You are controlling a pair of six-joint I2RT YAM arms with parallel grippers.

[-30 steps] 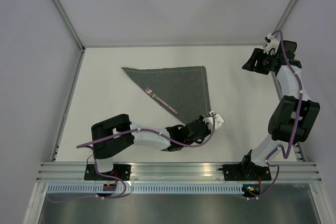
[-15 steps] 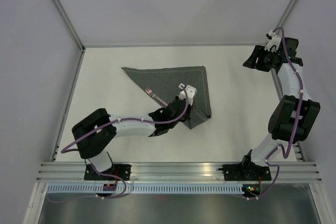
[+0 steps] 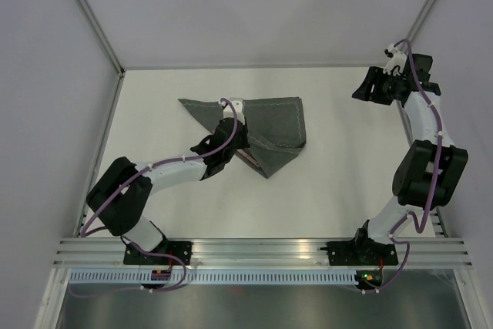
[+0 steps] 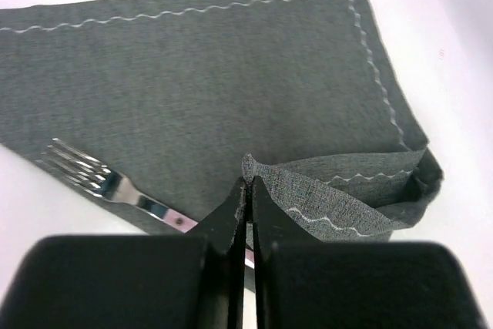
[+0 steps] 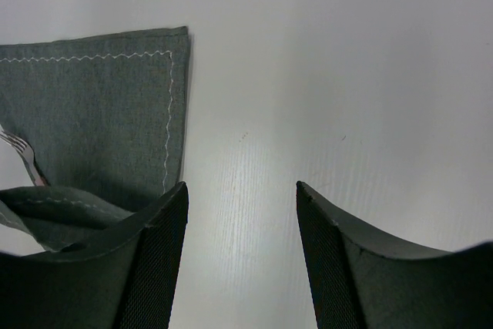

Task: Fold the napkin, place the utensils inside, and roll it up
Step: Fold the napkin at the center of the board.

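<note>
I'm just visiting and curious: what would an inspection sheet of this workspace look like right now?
Surface: white table.
Job's things: grey napkin folded to a triangle, one corner lifted; fork lying at its long edge.
Clutter: nothing seen.
Grippers: left gripper shut on the napkin corner; right gripper open, empty, over bare table.
Cables: purple cables run along both arms.
Surroundings: pale walls; metal rail at near edge.

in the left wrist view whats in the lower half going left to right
fork → left gripper, pinched shut on cloth → folded-over flap of the napkin
</note>
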